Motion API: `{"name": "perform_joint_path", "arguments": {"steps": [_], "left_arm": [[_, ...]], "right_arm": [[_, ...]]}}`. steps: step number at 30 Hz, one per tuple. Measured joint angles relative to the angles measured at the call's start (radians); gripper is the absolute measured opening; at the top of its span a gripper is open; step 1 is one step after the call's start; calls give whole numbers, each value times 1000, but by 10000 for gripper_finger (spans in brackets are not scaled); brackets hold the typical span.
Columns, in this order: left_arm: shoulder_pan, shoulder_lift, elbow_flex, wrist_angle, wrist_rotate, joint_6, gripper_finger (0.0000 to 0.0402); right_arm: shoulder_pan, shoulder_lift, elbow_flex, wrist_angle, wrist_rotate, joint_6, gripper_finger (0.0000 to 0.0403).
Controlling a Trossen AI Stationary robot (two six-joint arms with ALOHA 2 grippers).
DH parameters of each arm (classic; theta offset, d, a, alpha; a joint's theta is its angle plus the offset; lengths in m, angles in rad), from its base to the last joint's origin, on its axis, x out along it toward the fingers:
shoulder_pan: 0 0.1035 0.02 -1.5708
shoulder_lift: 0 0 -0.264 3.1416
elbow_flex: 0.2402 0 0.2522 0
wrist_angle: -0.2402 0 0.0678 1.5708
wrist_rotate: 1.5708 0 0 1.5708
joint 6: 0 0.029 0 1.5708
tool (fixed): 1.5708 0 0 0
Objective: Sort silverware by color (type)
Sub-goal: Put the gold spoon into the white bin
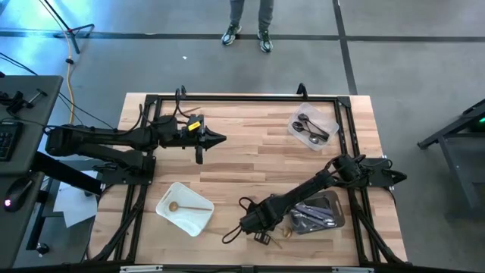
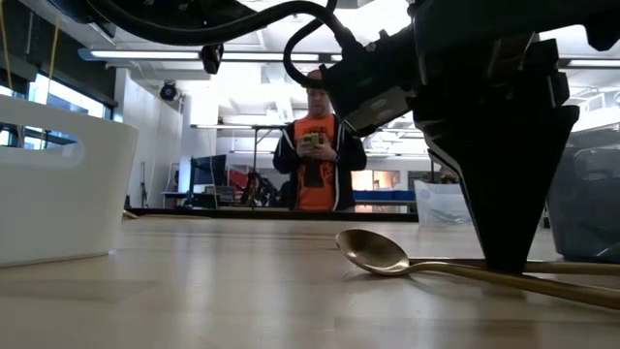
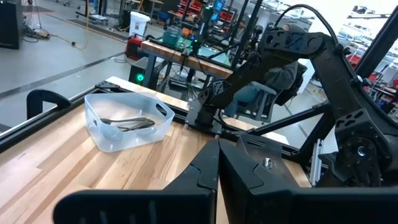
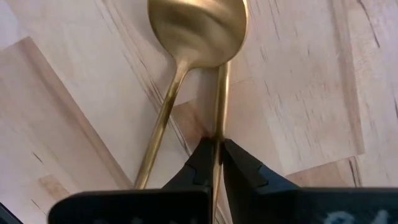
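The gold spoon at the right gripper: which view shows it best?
Right wrist view: the right gripper is shut on a gold handle beside the gold spoon. Low view shows it lying flat; high view barely; left wrist view not at all.

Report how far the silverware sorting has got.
Done: one gold spoon lies in the white tray, and black spoons sit in the clear tray. In hand: the right pincer is shut on a gold handle on the table. Left: a second gold utensil beside it. The left pincer waits, shut.
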Motion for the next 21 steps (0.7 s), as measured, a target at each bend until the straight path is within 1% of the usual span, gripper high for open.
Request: {"name": "perform_joint_path", "arguments": {"steps": [6,12,21], "left_arm": [[0,0,0,0,0,0,0],[0,0,0,0,0,0,0],[0,0,0,4,1,1,0]], "right_arm": [[-1,0,1,3,-24,5,3],[0,-17,0,4,-21,8,2],[-1,-81,-4,3,47,3,1]]}}
